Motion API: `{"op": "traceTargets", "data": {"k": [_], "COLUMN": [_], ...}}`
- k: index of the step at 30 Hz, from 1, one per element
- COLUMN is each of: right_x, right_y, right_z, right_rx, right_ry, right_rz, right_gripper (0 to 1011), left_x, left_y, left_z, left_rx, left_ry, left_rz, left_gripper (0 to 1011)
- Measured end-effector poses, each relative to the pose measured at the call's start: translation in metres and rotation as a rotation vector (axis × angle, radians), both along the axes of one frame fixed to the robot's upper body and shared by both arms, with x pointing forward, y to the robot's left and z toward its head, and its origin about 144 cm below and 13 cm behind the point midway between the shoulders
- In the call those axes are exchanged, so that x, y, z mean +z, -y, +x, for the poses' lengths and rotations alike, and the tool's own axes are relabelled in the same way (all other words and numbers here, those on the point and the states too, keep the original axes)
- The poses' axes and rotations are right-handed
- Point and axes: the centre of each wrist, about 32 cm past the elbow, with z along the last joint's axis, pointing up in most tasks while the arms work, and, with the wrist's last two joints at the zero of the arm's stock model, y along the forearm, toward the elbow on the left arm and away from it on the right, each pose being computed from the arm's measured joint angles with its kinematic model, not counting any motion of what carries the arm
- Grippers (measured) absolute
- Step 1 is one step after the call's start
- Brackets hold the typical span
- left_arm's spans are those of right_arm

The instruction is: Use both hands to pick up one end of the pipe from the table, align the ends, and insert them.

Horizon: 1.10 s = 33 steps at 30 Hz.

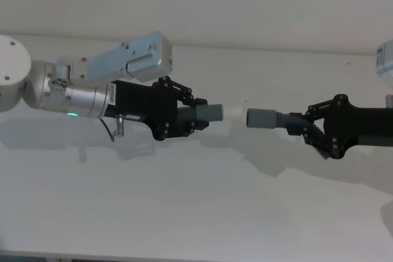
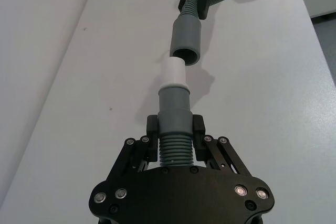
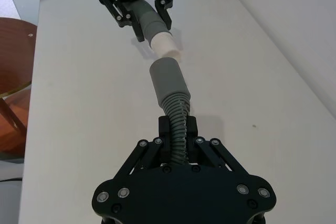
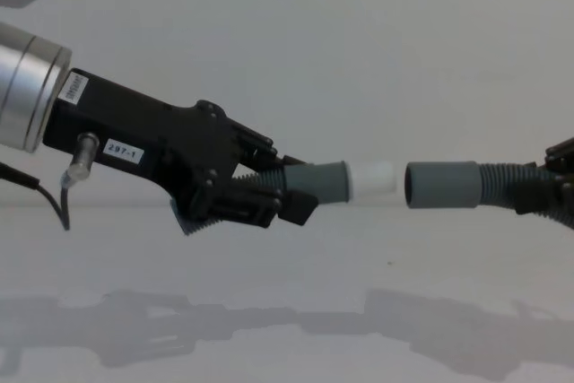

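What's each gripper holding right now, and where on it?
Left gripper: plug piece, by its smooth grey collar. Right gripper: cuff piece, by its ribbed part.

I read bright, even, diffuse light on the white table (image 1: 196,213) from above, no hard glare. Soft grey shadows of both arms lie below them in the head view; the chest view shows faint dark reflections low on the glossy surface. The white plug tip (image 1: 232,113) nearly washes out against the table. Focus is mildly soft throughout.

Left claw (image 1: 198,118), right claw (image 1: 305,128): both clamped, facing.
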Motion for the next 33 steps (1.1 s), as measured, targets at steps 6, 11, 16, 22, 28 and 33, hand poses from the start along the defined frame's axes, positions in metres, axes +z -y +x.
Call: {"op": "traceTargets", "data": {"k": [6,11,16,22,28,33], "right_x": [0.0006,0.0008,0.0013,0.0017,0.0019,0.0021], "right_y": [0.0002,0.0000,-0.0002,-0.0003,-0.0002,-0.0001], "right_z": [0.0015,0.0026,0.0037,0.0045,0.0051,0.0056], "right_rx": [0.000,0.002,0.007,0.012,0.015,0.016], "right_ry": [0.002,0.002,0.006,0.007,0.009,0.009], "right_rz": [0.000,-0.002,-0.005,-0.007,-0.006,-0.005], "right_gripper": [162,162,162,162,162,162], "left_x": [-0.0002,-0.0003,-0.0002,-0.0004,-0.0008,-0.0018], "left_y": [0.0011,0.0020,0.0030,0.0043,0.0059,0.0075], "left_z": [0.0005,0.0008,0.0012,0.0019,0.0029,0.0036], "left_rx": [-0.005,-0.008,-0.011,-0.015,-0.021,-0.026], "left_ry": [-0.002,-0.003,-0.004,-0.006,-0.011,-0.017], "left_rz": [0.000,0.001,0.002,0.004,0.004,0.004], "left_gripper": [371,371,371,371,371,371]}}
